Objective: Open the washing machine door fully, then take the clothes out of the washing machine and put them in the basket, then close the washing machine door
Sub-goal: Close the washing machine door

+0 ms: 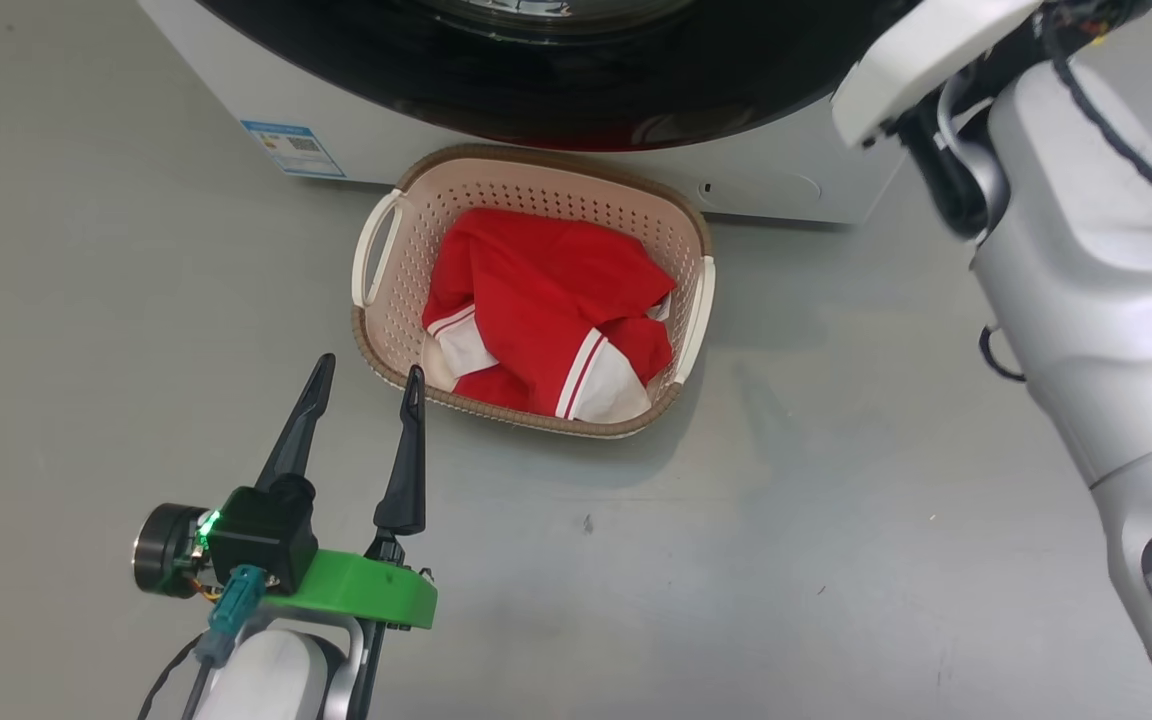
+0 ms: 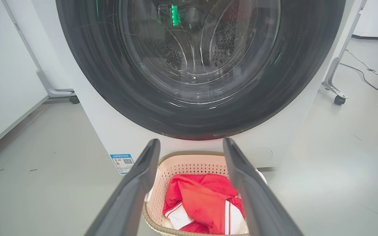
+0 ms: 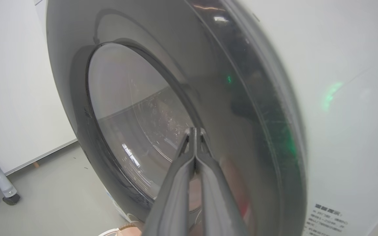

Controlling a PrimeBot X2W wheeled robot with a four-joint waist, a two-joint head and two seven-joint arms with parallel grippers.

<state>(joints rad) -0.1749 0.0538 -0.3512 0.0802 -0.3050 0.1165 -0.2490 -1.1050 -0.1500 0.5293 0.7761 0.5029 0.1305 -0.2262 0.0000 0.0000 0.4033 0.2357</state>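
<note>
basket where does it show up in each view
Head view: the basket sits upper centre, below the washing machine door.
Left wrist view: the basket is bottom centre.
Right wrist view: a sliver of the basket at the bottom edge.
Shared landmark: the washing machine door, above it each time.

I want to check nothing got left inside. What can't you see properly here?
Head view: the top edge cuts off the door.
Left wrist view: the bottom of the drum hides behind the door's dark ring.
Head view: the clothes are bunched in the basket; their number is unclear.
Head view: the blue label is too small to read.
</note>
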